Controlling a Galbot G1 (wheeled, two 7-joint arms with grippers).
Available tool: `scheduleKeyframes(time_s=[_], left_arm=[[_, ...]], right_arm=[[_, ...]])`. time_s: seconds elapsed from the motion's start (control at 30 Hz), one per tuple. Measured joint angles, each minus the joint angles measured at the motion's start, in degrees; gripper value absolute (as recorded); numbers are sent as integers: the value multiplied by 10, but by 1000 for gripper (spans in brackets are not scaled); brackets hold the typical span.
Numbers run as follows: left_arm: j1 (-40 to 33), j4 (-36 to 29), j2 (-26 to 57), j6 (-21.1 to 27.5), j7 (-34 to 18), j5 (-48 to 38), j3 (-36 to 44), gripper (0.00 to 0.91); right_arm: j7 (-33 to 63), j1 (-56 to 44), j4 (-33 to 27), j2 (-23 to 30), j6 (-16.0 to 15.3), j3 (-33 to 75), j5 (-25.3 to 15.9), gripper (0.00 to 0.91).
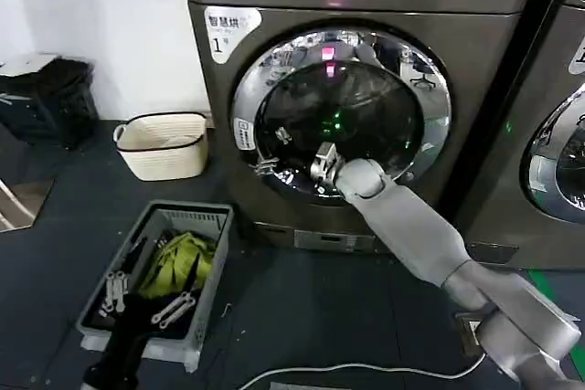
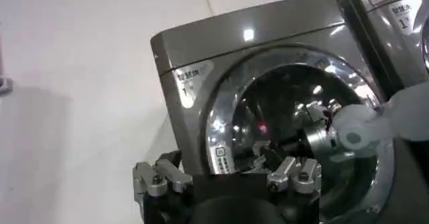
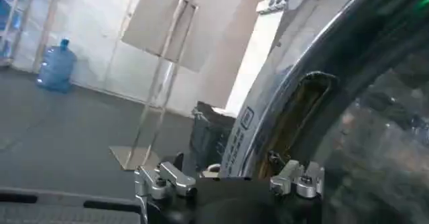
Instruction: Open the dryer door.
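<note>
Crate [image 1: 212,253] w/ green cloth [image 1: 180,260] — right pincer [image 1: 322,163] at dryer door [image 1: 430,79], grip can't tell.

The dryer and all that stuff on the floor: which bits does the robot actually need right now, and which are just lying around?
Part of the job:
- dryer door, chrome-ringed, dark glass
- right end effector, at the left of the door's chrome rim

Just lying about:
- cream basket by the wall
- grey crate holding yellow-green cloth
- neighbouring machine's door
- white cable

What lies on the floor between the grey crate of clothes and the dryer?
Bare dark floor, per the head view: nothing sits between the grey crate and the dryer. The cream basket stands farther left.
</note>
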Motion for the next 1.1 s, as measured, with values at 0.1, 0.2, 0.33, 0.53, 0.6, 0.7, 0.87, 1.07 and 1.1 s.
scheduleKeyframes(time_s=[0.1,0.2,0.33,0.53,0.6,0.7,0.87,1.07,1.1], left_arm=[[-1,-1,0,1,0,0,0,907],[-2,-2,-2,1,0,0,1,907],[-1,-5,-2,4,0,-4,1,907],[-5,-6,-1,7,-1,-10,0,907],[-7,-7,-1,9,-1,-11,0,907],[-11,-7,0,15,-1,-14,-4,907],[-12,-5,6,20,0,-16,-15,907],[-23,5,14,29,0,-39,-43,907],[-26,6,15,32,0,-42,-47,907]], right_arm=[[-21,0,8,-9,2,0,13,907],[-45,-4,18,-21,7,0,29,907],[-84,-5,39,-43,10,-9,67,907],[-153,-7,76,-79,19,-14,111,907],[-185,-8,86,-90,20,-11,128,907],[-223,-12,104,-106,18,-8,146,907],[-256,-18,145,-135,9,-3,173,907],[-277,-31,206,-174,-2,8,196,907],[-283,-34,217,-181,-2,10,198,907]])
